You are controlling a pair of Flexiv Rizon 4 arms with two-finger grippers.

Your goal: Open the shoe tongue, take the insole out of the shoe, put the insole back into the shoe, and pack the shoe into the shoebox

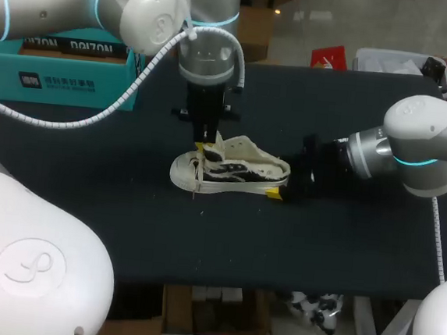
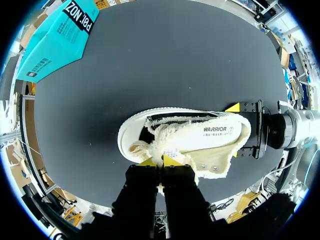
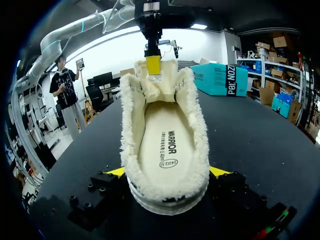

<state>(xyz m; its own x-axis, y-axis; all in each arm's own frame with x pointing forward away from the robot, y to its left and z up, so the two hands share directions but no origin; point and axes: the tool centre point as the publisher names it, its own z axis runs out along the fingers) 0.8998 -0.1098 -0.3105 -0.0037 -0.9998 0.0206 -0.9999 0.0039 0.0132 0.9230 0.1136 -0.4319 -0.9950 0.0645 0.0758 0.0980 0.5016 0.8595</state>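
- Cream, fleece-lined low sneaker with black side panels and a white rubber sole (image 1: pixel 231 168): stood upright on its sole near the middle of the black bench (image 1: pixel 85 226), with its toe toward the left arm's side and its heel toward the right arm's.
- Left end effector (image 2: pixel 160 161): hung straight down over the front of the sneaker. Had its yellow tips drawn almost together, clenched from two sides on the top edge of the fleecy cream tongue (image 3: pixel 157 85). Held that tongue standing upright above the laces.
- Right end effector (image 3: pixel 167 174): lay low over the bench, right behind the heel. Pressed one yellow tip against each side of the heel, and so grasped the sneaker between its fingers.
- Pale cream insole with dark print (image 3: pixel 167 142): sat flat inside the sneaker, in plain sight through the wide, fleece-rimmed opening in the right wrist view.
- Teal cardboard shoebox (image 1: pixel 59 75): rested at the far left corner of the bench, well apart from the sneaker and from both end effectors. Could not tell whether its lid was on or off.
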